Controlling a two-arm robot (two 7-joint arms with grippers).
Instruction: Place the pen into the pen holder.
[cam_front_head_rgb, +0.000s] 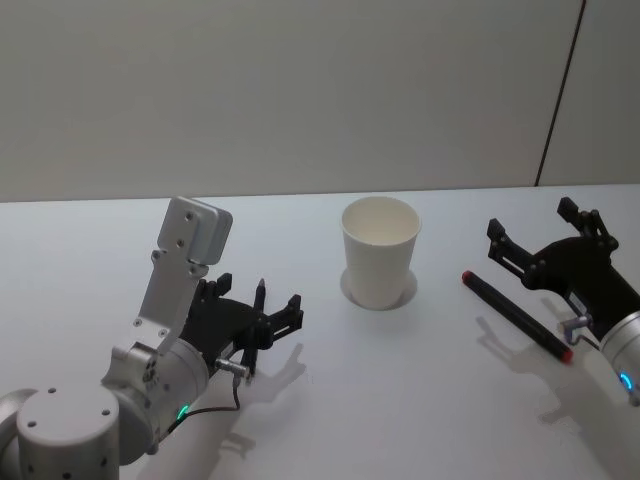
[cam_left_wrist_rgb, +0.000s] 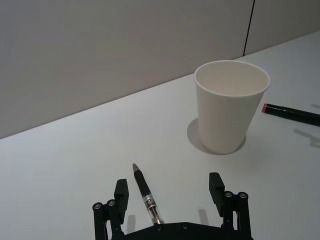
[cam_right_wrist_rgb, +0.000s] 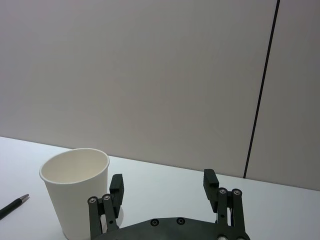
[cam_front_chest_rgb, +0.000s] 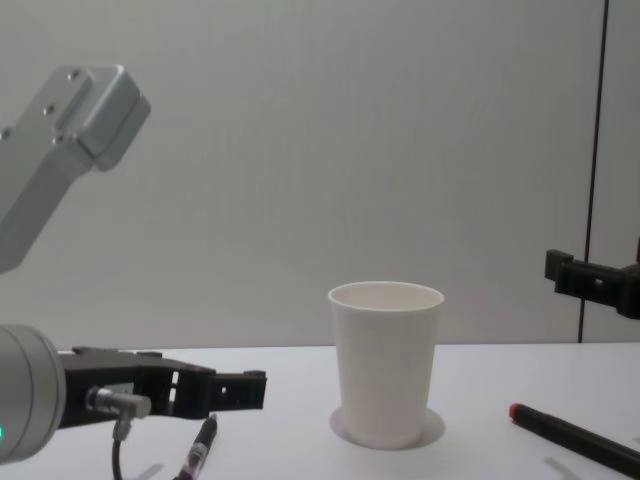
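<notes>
Lower left, head view: left gripper (cam_front_head_rgb: 260, 293) straddles the pen (cam_left_wrist_rgb: 146, 194), jaws apart, likely lining up a grasp; right gripper (cam_front_head_rgb: 535, 222), spread, parked far right.

The head view looks forward and down on the pen holder (cam_front_head_rgb: 380, 250) from high up. The chest view sits lower and meets the pen holder side-on. The left wrist view looks over the left gripper (cam_left_wrist_rgb: 169, 190) from the pen holder's left, slightly above its rim (the black pen (cam_left_wrist_rgb: 146, 196) lies nearer still). The right wrist view looks over the right gripper (cam_right_wrist_rgb: 164, 182) from the pen holder's right, low, toward the wall (cam_right_wrist_rgb: 150, 75). All four share the pen holder.
</notes>
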